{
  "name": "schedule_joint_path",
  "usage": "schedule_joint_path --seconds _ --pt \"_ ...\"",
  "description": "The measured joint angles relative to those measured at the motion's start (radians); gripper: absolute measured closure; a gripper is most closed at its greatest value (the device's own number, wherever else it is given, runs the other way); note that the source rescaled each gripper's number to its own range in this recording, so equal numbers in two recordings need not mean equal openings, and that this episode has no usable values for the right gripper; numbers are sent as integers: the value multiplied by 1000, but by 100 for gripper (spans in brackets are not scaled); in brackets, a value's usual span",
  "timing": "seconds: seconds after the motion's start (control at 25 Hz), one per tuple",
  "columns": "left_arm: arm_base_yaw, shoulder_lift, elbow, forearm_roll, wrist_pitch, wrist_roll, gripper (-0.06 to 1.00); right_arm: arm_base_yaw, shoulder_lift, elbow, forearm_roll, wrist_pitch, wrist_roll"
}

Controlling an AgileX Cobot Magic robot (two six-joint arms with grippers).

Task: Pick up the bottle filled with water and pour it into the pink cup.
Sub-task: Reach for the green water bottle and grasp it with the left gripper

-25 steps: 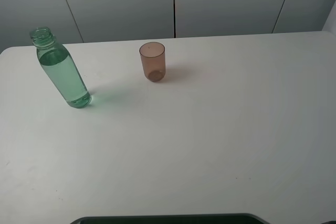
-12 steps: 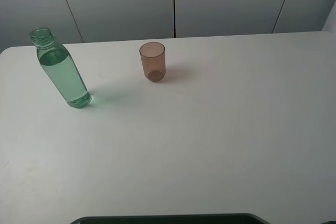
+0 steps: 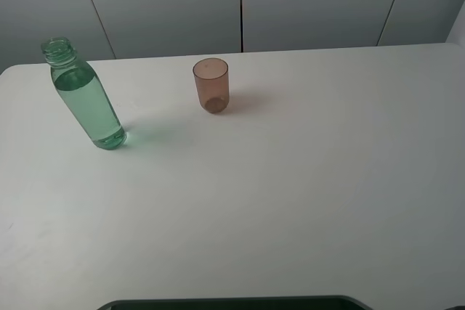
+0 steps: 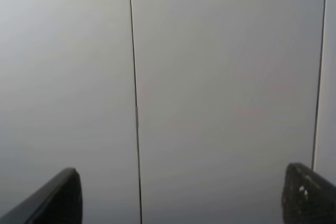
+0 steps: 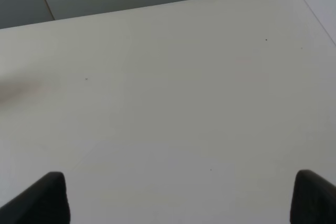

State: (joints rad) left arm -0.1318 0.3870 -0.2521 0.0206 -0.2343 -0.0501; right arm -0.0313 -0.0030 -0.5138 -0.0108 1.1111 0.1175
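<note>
The green-tinted bottle [image 3: 85, 99] stands uncapped and mostly full of water on the white table [image 3: 290, 179] at the back left. The pink cup [image 3: 211, 85] stands upright to its right, near the table's back edge, with a gap between them. Neither arm shows in the exterior high view. In the left wrist view my left gripper [image 4: 181, 195] is open, its two dark fingertips [image 4: 58, 198] wide apart, facing a grey wall panel. My right gripper [image 5: 181, 198] is open too, with fingertips [image 5: 44, 198] spread over bare table; bottle and cup are out of both wrist views.
Grey wall panels [image 3: 240, 1] with vertical seams rise behind the table. A dark edge [image 3: 232, 303] runs along the bottom of the exterior high view. The table's right edge [image 5: 315, 14] appears in the right wrist view.
</note>
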Motion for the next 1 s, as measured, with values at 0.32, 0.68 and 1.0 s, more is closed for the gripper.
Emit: schedule_joint_path --seconds 0.32,0.68,1.0 --pt "0 152 235 16 -323 -122 9 0 0 0 0 0 0" --pt "0 434 249 82 -483 -125 9 0 0 0 0 0 0" --pt "0 690 249 115 -624 -89 9 0 0 0 0 0 0"
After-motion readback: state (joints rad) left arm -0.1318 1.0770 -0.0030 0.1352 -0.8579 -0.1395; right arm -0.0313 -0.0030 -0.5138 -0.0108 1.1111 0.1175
